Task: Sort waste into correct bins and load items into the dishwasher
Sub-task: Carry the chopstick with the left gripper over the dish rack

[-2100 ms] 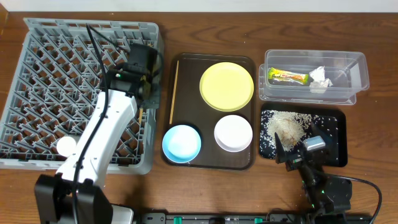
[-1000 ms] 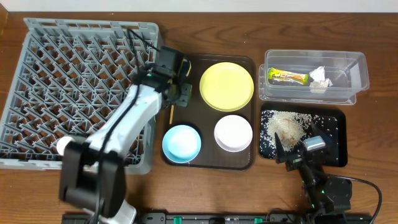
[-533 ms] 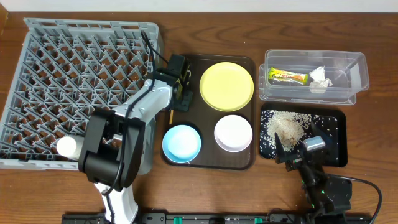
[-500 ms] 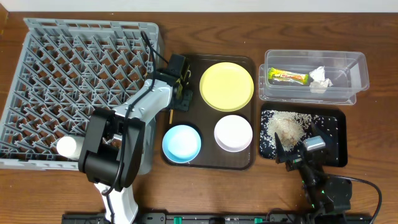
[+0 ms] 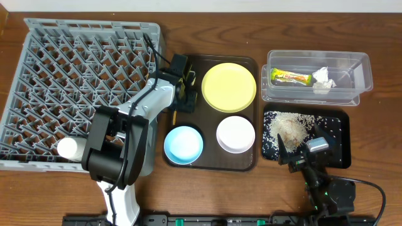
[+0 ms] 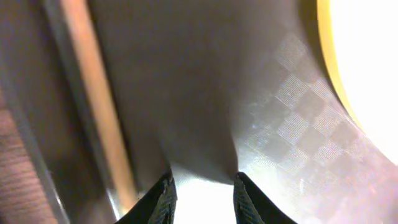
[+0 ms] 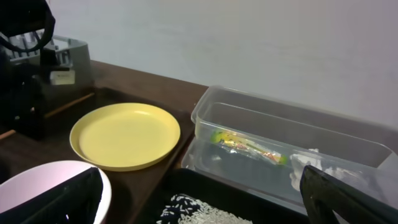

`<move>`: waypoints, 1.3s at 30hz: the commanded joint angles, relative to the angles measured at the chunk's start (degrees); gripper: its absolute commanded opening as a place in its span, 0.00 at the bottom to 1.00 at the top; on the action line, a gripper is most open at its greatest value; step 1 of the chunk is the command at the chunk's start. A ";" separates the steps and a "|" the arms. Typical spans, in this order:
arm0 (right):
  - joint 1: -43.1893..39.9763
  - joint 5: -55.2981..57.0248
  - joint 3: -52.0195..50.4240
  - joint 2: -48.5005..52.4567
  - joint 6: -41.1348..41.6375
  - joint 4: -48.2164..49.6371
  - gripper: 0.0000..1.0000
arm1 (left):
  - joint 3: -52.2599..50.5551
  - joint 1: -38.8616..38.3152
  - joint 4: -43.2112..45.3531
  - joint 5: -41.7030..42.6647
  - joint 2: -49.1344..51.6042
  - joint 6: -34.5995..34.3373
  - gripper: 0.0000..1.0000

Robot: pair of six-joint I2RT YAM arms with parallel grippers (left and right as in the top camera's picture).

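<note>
**Overhead:** your L gripper (image 5: 183, 95) sits low over the left strip of the brown serving tray (image 5: 210, 164), squeezed btw the tray's lip and the yellow plate (image 5: 228, 86). A thin wooden stick (image 5: 172, 117) lies along that lip, partly under the arm. The dish rack (image 5: 75, 88) sits close to the tray's left edge, so there's little room on that side. The small white cup (image 5: 66, 148) lies in the rack near its front edge. The light blue bowl (image 5: 183, 144) and white bowl (image 5: 235, 134) fill the tray's front, just apart. You've got bare wood btw the serving tray and the clear tub (image 5: 361, 69), which holds the snack wrapper (image 5: 291, 78) and tissue (image 5: 322, 80). The rice (image 5: 289, 129) is heaped on the black tray (image 5: 336, 141) in front of the tub. Your R gripper (image 5: 295, 157) hangs over the middle of that tray's front edge.

**L wrist:** very close and blurred. The jaws are slightly apart, w/ only glare off the tray btw them. The stick is just left of them, and the plate rim is cut off at right.

**R wrist:** the jaws are spread wide and empty, w/ fingers at both lower corners. The plate and the tub w/ wrapper and tissue read clearly. The white bowl and rice are cut off at the bottom edge.
</note>
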 commanded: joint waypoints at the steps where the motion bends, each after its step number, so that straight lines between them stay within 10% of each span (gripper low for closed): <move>1: -0.39 -0.42 -0.26 -0.37 0.68 0.04 0.99 | 0.48 0.04 -2.16 2.03 0.92 -0.52 0.32; 12: -0.39 -0.42 -0.26 -0.37 0.68 0.04 0.99 | 1.14 0.09 -2.56 -13.64 -5.92 -0.48 0.33; 27: -0.39 -0.42 -0.26 -0.37 0.68 0.04 0.99 | -0.61 0.07 -0.13 -10.12 2.38 -0.48 0.32; 33: -0.39 -0.42 -0.26 -0.37 0.68 0.04 0.99 | -0.13 0.09 -1.20 -0.46 1.53 -0.48 0.08; 39: -0.39 -0.42 -0.26 -0.37 0.68 0.04 0.99 | 2.91 0.70 -7.54 -3.58 -3.45 -0.04 0.08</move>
